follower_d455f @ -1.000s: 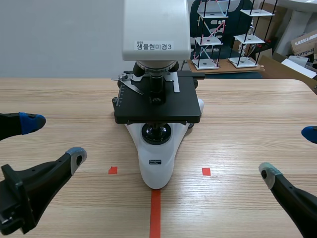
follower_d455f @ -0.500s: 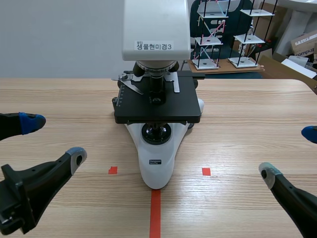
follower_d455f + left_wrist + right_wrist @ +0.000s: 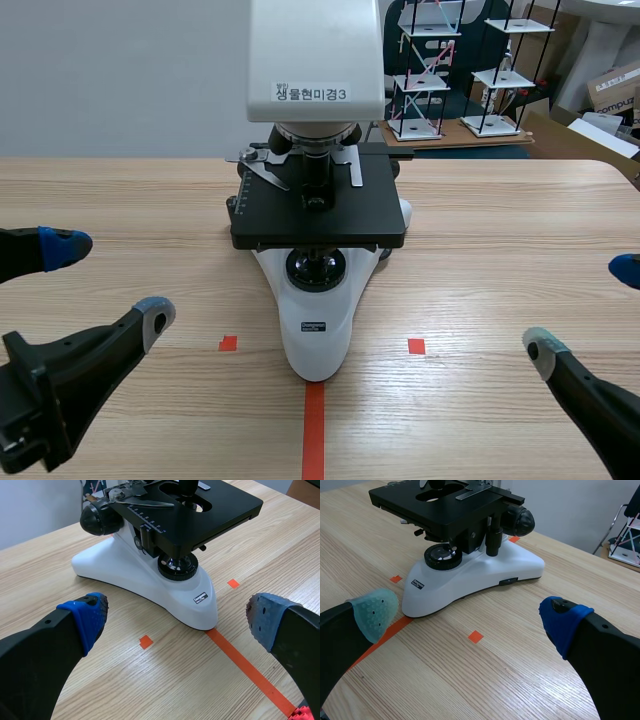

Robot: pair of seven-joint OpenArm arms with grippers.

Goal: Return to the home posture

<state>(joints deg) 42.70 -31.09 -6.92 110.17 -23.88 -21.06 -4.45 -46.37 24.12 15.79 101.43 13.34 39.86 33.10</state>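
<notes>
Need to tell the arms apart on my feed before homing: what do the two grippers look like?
Both are matte black, each with two thick, tapering fingers. The left gripper has one bright blue pad and one grey-blue dotted pad. The right gripper has a deep blue pad and a pale green dotted pad. No cables are visible.

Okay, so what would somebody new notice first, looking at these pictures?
The white microscope with its black stage stands at the middle of the wooden table, the front of its base meeting the orange tape line. The left gripper and right gripper flank it, low at either side, both open and holding nothing.
</notes>
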